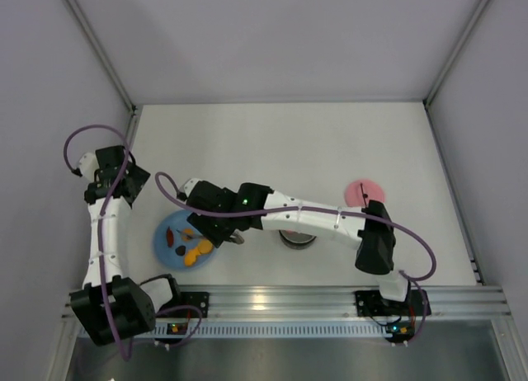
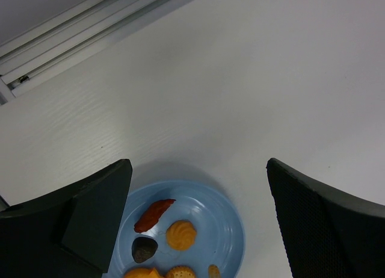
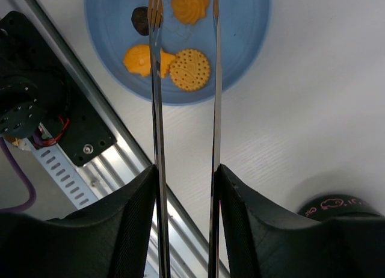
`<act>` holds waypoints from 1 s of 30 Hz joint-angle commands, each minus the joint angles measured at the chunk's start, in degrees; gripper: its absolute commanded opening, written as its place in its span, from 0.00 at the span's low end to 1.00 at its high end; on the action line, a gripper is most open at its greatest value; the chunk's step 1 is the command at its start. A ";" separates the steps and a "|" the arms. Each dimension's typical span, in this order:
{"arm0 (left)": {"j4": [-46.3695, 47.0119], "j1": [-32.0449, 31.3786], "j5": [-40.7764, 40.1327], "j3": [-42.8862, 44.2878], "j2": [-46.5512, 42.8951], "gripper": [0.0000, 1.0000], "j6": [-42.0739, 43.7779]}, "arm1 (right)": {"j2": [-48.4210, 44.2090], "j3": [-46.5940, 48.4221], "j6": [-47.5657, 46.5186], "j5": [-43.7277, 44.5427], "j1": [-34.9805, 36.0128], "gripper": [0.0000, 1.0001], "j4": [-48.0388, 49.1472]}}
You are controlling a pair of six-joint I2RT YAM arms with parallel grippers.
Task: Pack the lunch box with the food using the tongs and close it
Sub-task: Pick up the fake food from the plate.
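Observation:
My right gripper point(image 3: 185, 169) is shut on the tongs point(image 3: 155, 109), one silver arm pressed against each finger. The tong tips hang apart over the blue plate point(image 3: 252, 43), with nothing between them. The food on the plate includes a swirl cookie point(image 3: 190, 2), a dark piece point(image 3: 141, 19), an orange piece point(image 3: 141, 60) and a round cracker point(image 3: 190, 68). The steel lunch box point(image 1: 297, 239) stands right of the plate, partly under my right arm. Its pink lid point(image 1: 363, 191) lies farther right. My left gripper point(image 2: 198, 169) is open off the plate, to its back left, holding nothing.
The blue plate point(image 1: 169, 232) sits near the table's front edge, close to the aluminium rail point(image 1: 289, 303) and the left arm's base point(image 1: 111, 307). White walls close the table in at the back and sides. My right arm point(image 1: 313, 216) stretches across the front of the table.

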 commanded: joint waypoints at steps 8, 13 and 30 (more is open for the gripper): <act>3.32 2.01 4.15 -1.00 1.62 0.99 -0.43 | 5.71 6.71 -1.42 -2.10 -0.41 0.43 4.02; 3.41 2.01 4.23 -1.26 1.45 0.99 -0.17 | 8.08 8.03 -1.86 -2.37 -0.41 0.43 3.85; 4.02 2.00 5.64 -1.35 1.89 0.99 0.53 | 11.87 12.87 -3.17 1.50 -0.41 0.43 0.07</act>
